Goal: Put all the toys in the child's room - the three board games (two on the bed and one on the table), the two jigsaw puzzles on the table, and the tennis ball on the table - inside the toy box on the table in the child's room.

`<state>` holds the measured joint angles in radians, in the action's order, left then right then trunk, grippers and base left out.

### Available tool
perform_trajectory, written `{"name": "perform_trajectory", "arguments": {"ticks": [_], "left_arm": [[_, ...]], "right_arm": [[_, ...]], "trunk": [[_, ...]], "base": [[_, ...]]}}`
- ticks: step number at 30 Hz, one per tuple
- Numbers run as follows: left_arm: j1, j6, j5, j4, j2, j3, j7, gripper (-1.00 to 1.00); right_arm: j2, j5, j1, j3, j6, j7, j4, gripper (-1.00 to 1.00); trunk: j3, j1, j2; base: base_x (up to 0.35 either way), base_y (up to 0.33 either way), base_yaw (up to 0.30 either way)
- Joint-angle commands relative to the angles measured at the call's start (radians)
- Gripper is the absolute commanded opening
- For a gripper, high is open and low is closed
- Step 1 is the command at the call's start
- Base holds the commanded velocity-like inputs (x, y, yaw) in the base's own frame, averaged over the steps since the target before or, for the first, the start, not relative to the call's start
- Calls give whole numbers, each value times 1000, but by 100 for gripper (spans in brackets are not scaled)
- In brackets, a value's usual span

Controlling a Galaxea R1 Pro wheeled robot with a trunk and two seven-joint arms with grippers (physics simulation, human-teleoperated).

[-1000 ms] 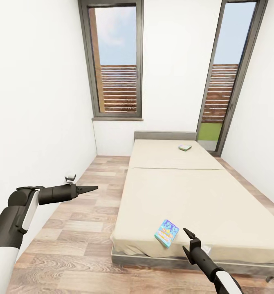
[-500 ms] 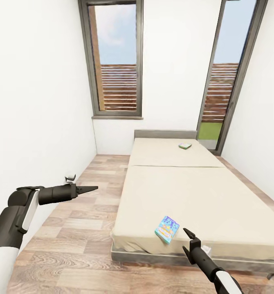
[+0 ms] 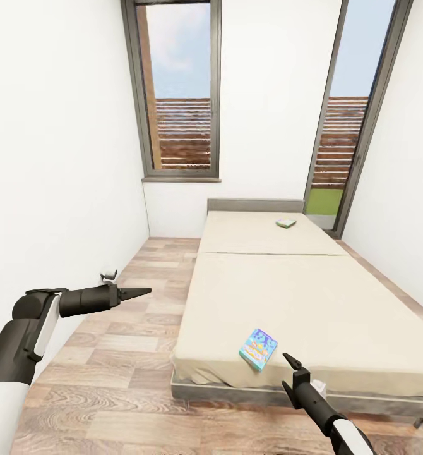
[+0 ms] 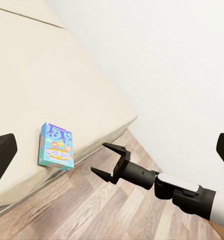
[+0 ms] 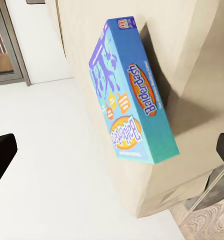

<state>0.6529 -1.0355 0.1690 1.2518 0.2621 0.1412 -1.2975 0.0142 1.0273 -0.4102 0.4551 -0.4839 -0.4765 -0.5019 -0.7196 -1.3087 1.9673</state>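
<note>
A blue board game box lies on the beige bed near the front edge, also visible as the blue game and, close up, the blue game. A second, smaller board game rests near the headboard. My right gripper is open, low in front of the bed and just right of the blue box without touching it; the right gripper shows its spread fingers. My left gripper hovers over the floor left of the bed, open and holding nothing.
A strip of wooden floor runs between the left white wall and the bed. A small white part sits on my left arm's wrist. A tall window and a glass door stand behind the bed.
The whole picture has slid slightly, so the bed and the blue box sit a little higher: the camera has moved. Both arms hold the same pose in the view.
</note>
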Motion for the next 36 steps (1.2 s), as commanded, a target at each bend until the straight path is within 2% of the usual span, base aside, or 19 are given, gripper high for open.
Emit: {"name": "perform_trajectory", "arguments": {"ticks": [1, 15, 36], "left_arm": [[1, -8, 2, 0, 0, 0, -2, 100], [0, -6, 3, 0, 0, 0, -3, 100], [-1, -6, 3, 0, 1, 1, -3, 100]], "right_arm": [[0, 5, -1, 4, -9, 0, 0, 100], [0, 3, -1, 1, -13, 8, 0, 100], [-3, -4, -3, -10, -25, 43, 0, 100]], "trunk": [[-4, -4, 8], [-48, -57, 106], [-48, -57, 106]], "base": [[0, 0, 0], [0, 0, 0], [0, 0, 0]]}}
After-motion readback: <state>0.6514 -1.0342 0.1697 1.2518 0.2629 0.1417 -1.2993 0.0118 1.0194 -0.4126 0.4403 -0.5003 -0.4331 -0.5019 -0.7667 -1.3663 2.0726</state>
